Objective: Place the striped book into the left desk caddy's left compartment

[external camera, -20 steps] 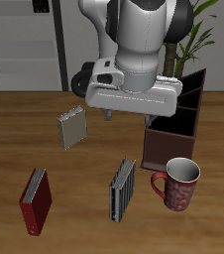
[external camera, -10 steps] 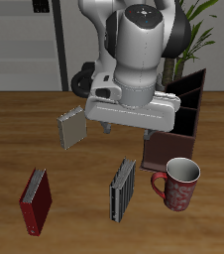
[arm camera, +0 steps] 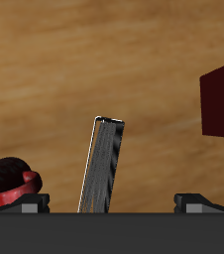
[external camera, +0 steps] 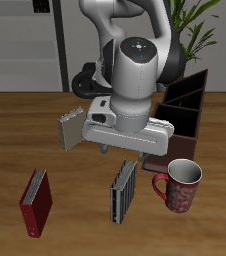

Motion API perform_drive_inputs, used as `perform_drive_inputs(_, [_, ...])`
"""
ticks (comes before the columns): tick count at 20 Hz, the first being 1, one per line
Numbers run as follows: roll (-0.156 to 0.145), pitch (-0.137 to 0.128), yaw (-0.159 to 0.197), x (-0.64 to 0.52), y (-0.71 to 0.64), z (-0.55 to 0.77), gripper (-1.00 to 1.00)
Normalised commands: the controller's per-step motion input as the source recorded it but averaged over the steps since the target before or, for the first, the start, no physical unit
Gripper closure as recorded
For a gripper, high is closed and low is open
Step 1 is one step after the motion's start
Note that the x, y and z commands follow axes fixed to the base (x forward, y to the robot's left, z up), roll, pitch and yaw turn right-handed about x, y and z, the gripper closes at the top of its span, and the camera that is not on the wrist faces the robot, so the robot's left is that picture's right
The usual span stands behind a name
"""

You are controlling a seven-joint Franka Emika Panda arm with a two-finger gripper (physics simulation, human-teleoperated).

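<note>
Gripper (external camera: 125, 157): hovering open-jawed above the striped book (external camera: 123, 191), holding nothing.
Clearance: book standing apart from red mug (external camera: 180, 186).

Striped book (external camera: 123, 192) stands clear all round; mug (external camera: 180, 186) near, red book (external camera: 36, 201) well apart.

A wooden desk (external camera: 15, 140) carries everything here. Nearest the front edge, the red book (external camera: 37, 202) stands on edge, and the striped book (external camera: 123, 191) stands upright well apart from it, just beside the red mug (external camera: 180, 185). Farther back sits the plain pale-grey book (external camera: 72, 128), upright too. Behind the mug rests the left desk caddy (external camera: 181, 115), dark brown, partly hidden by the arm.
</note>
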Motion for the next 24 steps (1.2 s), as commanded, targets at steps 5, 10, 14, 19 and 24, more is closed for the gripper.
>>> perform_drive_inputs(5, [0.014, 0.023, -0.010, 0.02, -0.02, -0.28, -1.00])
perform_drive_inputs(10, [-0.009, 0.036, -0.016, 0.06, -0.02, -0.38, -1.00])
perform_drive_inputs(14, [-0.021, 0.040, -0.010, 0.05, -0.13, -0.34, -1.00])
perform_drive_inputs(19, [0.037, 0.039, -0.003, 0.03, 0.06, -0.32, 1.00])
perform_drive_inputs(24, [0.002, 0.011, -0.023, 0.00, 0.06, -0.10, 1.00])
